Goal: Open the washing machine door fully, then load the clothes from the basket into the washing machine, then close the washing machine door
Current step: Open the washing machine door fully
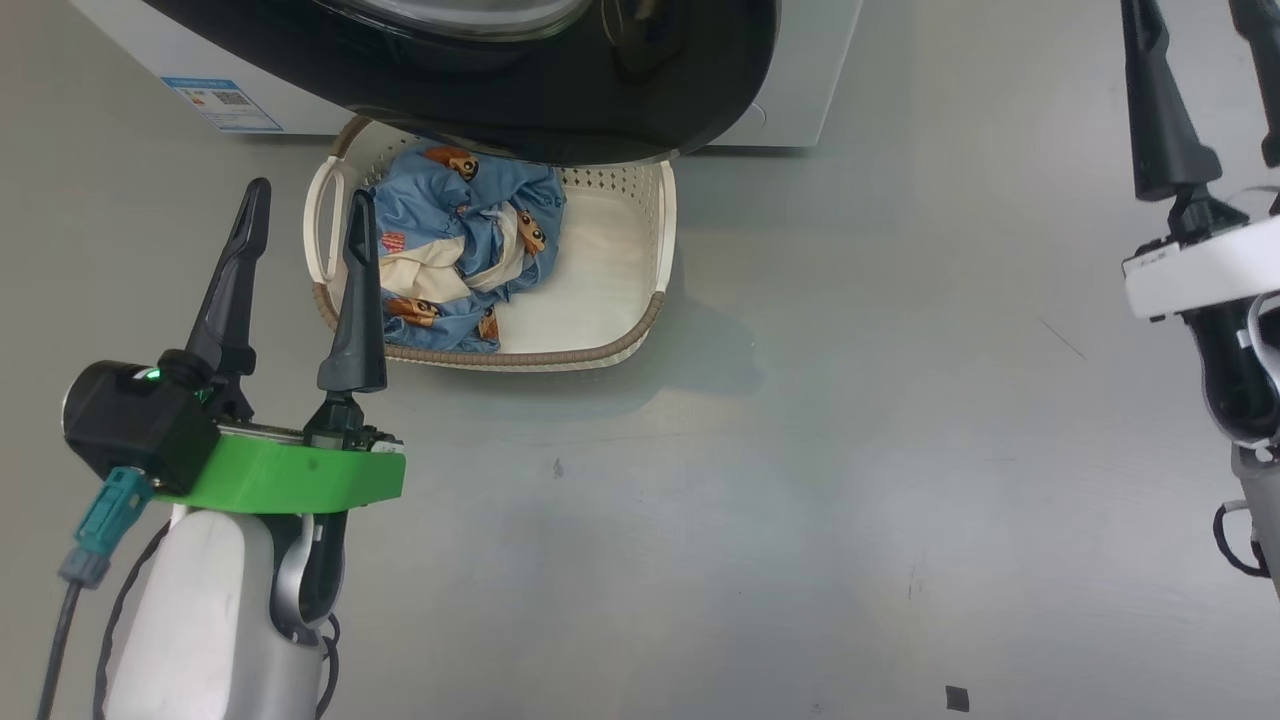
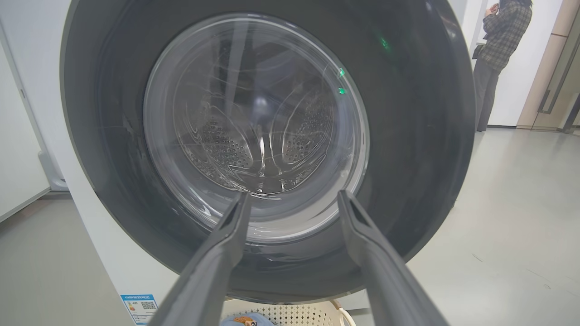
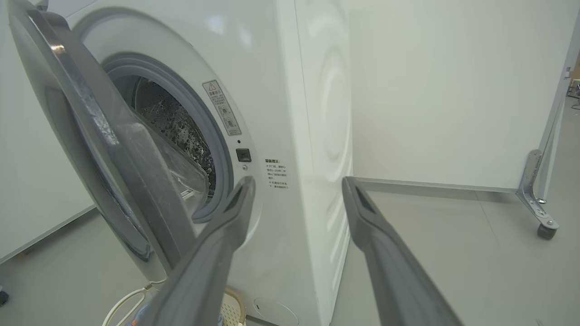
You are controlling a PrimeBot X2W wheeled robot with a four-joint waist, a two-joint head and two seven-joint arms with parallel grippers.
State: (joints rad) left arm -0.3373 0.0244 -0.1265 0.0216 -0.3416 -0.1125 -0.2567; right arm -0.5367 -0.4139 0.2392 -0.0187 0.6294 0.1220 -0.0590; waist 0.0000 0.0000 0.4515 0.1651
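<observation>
Left tool (image 1: pixel 311 190) spread wide, empty, right tool (image 3: pixel 297 181) likewise

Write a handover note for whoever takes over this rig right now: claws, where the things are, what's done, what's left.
Left claw: open, empty, facing the washing machine door.
Right claw: open, empty, off to the right, pointing at the washing machine front corner.
Door: only partly open, overhanging the back of the basket.
Clothes: bundled in the basket's left half, on the floor before the machine.
Done: door ajar.
Left: swing the door fully open, load the clothes, close the door.
</observation>
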